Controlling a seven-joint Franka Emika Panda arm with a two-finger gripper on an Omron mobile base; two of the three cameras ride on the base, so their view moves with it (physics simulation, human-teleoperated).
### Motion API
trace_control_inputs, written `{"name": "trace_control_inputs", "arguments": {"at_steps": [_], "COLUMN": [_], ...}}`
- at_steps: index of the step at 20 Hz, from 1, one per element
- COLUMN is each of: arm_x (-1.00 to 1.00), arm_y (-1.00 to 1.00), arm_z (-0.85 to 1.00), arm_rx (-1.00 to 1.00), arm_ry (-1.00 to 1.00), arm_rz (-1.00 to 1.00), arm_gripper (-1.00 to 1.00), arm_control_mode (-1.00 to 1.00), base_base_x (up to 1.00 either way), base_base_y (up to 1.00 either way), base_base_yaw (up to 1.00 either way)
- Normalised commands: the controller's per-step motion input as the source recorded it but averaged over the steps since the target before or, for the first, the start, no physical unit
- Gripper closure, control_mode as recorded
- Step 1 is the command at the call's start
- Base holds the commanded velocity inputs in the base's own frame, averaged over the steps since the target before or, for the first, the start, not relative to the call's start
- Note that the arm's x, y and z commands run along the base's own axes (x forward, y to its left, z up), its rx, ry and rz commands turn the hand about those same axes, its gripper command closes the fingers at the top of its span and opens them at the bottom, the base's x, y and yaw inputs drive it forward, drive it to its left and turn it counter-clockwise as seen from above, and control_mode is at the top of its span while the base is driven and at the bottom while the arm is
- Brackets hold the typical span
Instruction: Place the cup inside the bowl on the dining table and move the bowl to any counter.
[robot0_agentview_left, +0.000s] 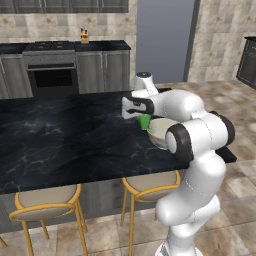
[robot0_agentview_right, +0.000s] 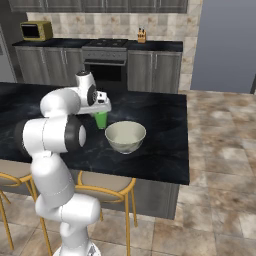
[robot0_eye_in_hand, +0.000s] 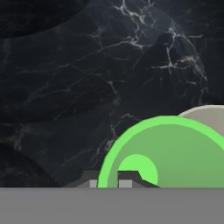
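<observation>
A white robot arm holds a green cup (robot0_agentview_right: 101, 119) above the black marble dining table (robot0_agentview_left: 60, 140), its gripper (robot0_eye_in_hand: 107, 183) pinched nearly shut on the cup's rim, one finger inside the wall and one outside. Seen from the hand, the cup hangs directly below the jaws, its open mouth facing up at them. The cream bowl (robot0_agentview_right: 125, 136) stands on the table just beside the cup, to the side of the jaws nearer the arm's base, its rim edging into the hand view behind the cup. The cup appears to be clear of the tabletop and not yet over the bowl.

The hold looks thin: a pinch on one side of a smooth tapered wall could let the cup swing or slip if the arm moves sharply. Carried across too low, the cup's base could strike the bowl's near rim and push or tip the bowl. Released off-centre, it may land on the rim and topple out onto the table.
</observation>
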Motion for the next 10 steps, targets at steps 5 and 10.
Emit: {"name": "trace_control_inputs", "arguments": {"at_steps": [5,10], "arm_x": [-0.07,-0.08], "arm_y": [-0.6,-0.5], "arm_z": [0.03,0.21], "arm_rx": [0.02,0.05], "arm_ry": [0.0,-0.02], "arm_rz": [0.0,0.01], "arm_gripper": [1.0,1.0], "arm_control_mode": [-1.0,-1.0], "base_base_x": [0.0,0.0], "base_base_y": [0.0,0.0], "base_base_yaw": [0.0,0.0]}}
